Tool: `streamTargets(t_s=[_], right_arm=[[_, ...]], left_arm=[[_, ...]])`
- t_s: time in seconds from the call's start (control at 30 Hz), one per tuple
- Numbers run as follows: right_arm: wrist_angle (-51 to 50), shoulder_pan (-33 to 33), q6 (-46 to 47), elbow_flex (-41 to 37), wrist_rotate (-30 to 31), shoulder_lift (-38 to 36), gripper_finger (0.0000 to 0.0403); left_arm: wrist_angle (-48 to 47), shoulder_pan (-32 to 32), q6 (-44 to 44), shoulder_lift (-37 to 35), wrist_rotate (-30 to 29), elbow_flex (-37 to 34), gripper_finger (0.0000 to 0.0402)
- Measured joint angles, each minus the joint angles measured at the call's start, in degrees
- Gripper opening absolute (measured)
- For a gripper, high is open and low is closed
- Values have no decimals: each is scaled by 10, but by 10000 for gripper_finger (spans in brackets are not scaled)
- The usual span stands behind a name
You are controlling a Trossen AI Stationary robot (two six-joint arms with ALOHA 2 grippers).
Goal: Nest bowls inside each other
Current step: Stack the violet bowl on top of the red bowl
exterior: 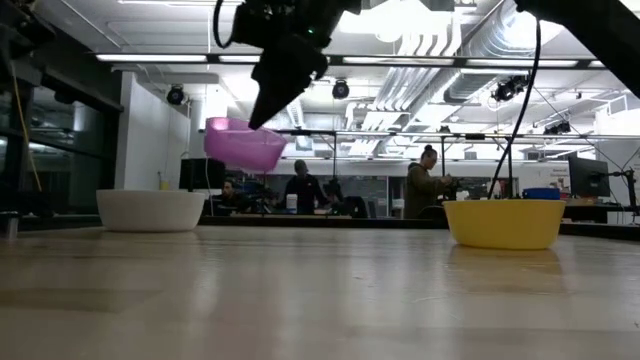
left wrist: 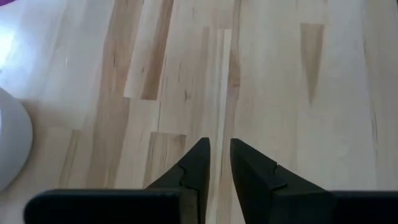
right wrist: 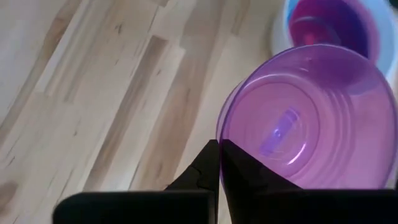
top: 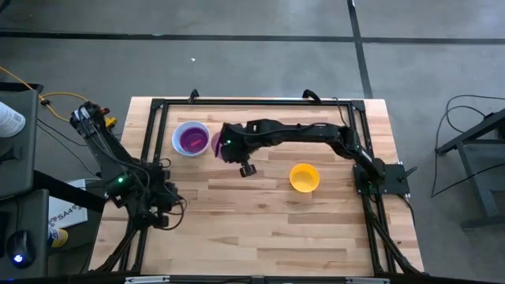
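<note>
Purple translucent plastic bowl [right wrist: 311, 118] is hanging in the air by its rim, pinched between the pressed-together jaws of the right gripper [right wrist: 219, 149], whose arm is reaching across the light wooden desk [top: 260, 229] toward the far left corner. In the low view the bowl [exterior: 243, 145] is tilting slightly, well clear of the desk and just beside the white round plastic bowl [exterior: 150, 210], though not yet over it. Gripping a single point on the rim is leaving the bowl's hollow and underside free, which is probably why it is held that way: it can be lowered into another bowl without the jaws getting in between. From above, the white bowl [top: 190, 138] is showing a purplish-red interior, and the right wrist view is picking out bluish and reddish rings inside it, so other bowls are apparently nested there already, though exactly which ones is hard to tell. A yellow round plastic bowl [top: 304, 177] is sitting alone, upright, near the right arm's base, well apart from the stack and evidently waiting its turn. The left gripper [left wrist: 219, 163] is hovering over bare wood near its own side of the desk, out of the way, its jaws standing slightly apart and holding nothing.
</note>
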Motion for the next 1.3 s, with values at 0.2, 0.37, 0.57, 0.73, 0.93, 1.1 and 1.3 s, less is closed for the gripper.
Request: streamTargets(t_s=[0.2, 0.37, 0.57, 0.73, 0.93, 1.1, 1.3], right_arm=[[-3, 3, 1, 11, -5, 0, 3], [-24, 23, -1, 11, -16, 0, 3], [-25, 50, -2, 11, -28, 0, 3], [-26, 75, -9, 11, -62, 0, 3], [-24, 110, -13, 11, -64, 0, 3], [-5, 135, -7, 11, -68, 0, 3], [14, 155, 15, 11, -99, 0, 3]], left_arm=[[-18, -6, -2, 0, -24, 0, 63], [-55, -5, -2, 0, -63, 0, 63], [-74, -5, 0, 0, -71, 0, 63], [-70, -5, 34, 0, -71, 0, 63], [-40, 1, 91, 0, -67, 0, 63], [4, 55, 194, 0, -28, 0, 63], [68, 128, 337, 2, 20, 0, 63]])
